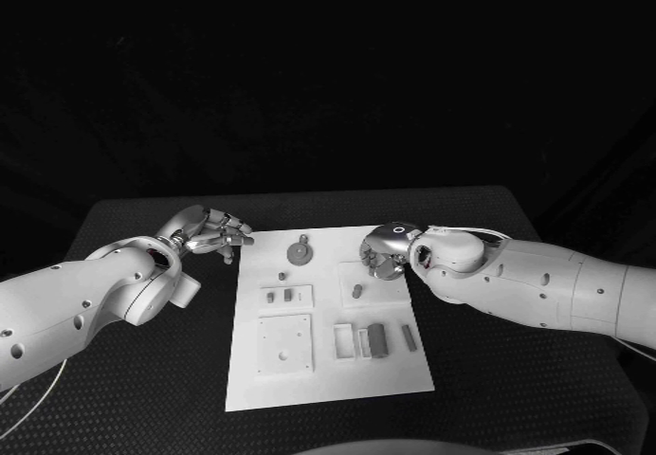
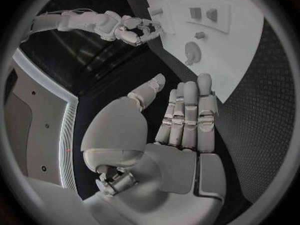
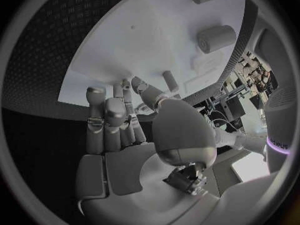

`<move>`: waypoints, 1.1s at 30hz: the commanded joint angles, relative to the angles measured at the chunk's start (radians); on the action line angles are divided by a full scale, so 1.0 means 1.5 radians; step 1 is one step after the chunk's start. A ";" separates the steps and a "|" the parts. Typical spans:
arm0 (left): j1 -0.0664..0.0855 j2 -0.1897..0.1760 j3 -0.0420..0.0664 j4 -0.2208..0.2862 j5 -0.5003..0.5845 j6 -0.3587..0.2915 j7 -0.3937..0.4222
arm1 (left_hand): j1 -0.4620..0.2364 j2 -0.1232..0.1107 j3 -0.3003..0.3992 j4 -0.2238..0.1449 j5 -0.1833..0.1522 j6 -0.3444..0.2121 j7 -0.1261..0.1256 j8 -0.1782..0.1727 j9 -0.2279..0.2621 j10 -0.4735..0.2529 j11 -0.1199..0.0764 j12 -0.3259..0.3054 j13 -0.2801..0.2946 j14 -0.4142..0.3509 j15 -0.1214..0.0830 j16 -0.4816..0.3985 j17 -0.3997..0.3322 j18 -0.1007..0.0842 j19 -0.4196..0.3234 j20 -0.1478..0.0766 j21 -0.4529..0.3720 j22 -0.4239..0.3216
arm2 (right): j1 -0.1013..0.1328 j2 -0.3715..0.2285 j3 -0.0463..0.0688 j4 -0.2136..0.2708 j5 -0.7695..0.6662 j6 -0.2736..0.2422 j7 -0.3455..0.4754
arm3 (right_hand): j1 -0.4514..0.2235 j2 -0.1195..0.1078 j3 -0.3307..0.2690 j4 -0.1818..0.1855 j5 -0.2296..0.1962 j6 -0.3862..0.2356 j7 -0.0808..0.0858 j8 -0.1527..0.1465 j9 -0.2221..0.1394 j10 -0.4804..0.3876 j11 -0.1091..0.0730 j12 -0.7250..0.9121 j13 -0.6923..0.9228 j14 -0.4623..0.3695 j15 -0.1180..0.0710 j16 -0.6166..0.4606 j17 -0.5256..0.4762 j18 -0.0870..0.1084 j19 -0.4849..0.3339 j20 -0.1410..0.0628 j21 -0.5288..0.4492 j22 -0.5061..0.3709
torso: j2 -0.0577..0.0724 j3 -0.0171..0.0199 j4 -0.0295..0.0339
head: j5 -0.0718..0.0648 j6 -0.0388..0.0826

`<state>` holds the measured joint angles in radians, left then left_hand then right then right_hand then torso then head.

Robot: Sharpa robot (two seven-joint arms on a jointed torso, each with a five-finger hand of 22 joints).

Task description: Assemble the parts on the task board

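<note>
The white task board (image 1: 328,379) lies in the middle of the black table. On it are a round disc part (image 1: 299,253), a small peg (image 1: 283,277), a slotted plate (image 1: 287,297), a square plate (image 1: 284,343), a short cylinder (image 1: 356,292) and several upright blocks (image 1: 376,337). My left hand (image 1: 212,234) hovers at the board's far left corner, fingers straight and empty (image 2: 187,115). My right hand (image 1: 387,251) hangs over the board's far right part, fingers bent toward the thumb (image 3: 125,115). I see nothing between them. The short cylinder (image 3: 170,80) stands just beyond its fingertips.
The black table (image 1: 164,379) surrounds the board, with bare mat on both sides and in front of it. In the left wrist view, the disc part (image 2: 192,52) and the board (image 2: 250,50) lie ahead of my left hand, and my right hand (image 2: 128,30) is beyond them.
</note>
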<state>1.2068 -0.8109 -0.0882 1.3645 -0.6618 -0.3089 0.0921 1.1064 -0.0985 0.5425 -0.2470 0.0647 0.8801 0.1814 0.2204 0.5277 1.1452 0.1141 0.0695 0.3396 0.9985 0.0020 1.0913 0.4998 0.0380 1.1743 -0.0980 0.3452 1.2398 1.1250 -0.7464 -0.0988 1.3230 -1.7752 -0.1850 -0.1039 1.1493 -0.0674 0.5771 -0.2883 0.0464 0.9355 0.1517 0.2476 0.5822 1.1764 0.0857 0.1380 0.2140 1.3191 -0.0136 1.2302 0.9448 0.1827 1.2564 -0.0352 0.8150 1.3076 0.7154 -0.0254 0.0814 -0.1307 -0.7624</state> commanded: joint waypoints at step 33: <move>0.000 -0.003 0.000 -0.001 -0.006 0.009 -0.003 | 0.005 0.005 -0.004 -0.007 -0.003 -0.005 0.002 0.005 -0.001 -0.008 -0.001 -0.001 0.001 0.005 0.000 -0.005 0.001 0.043 0.005 0.001 -0.005 0.000 | -0.025 0.000 -0.010 -0.010 -0.098 0.038 -0.034 | 0.031 0.005 0.002 -0.003 0.001 0.033 -0.014 0.019 0.004 0.047 -0.010 0.000 0.007 -0.003 -0.018 0.011 -0.011 0.053 0.005 0.002 -0.001 0.014 | 0.000 -0.0001 -0.0002 | -0.004 -0.005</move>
<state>1.2068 -0.8160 -0.0882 1.3620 -0.6647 -0.3054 0.0862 1.1105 -0.0945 0.5370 -0.2525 0.0647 0.8788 0.1797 0.2238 0.5279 1.1382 0.1141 0.0695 0.3403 1.0007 -0.0001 1.0873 0.4999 0.0380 1.1742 -0.0978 0.3417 1.2400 1.1077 -0.7393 -0.0982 1.3207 -1.9020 -0.2240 -0.1320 1.1891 -0.0590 0.5770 -0.2883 0.0464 0.9790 0.1307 0.2701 0.5875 1.2407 0.0641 0.1419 0.2239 1.3145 -0.0345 1.2428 0.9298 0.1835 1.2593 -0.0277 0.8151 1.3075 0.7155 -0.0262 0.0814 -0.1359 -0.7701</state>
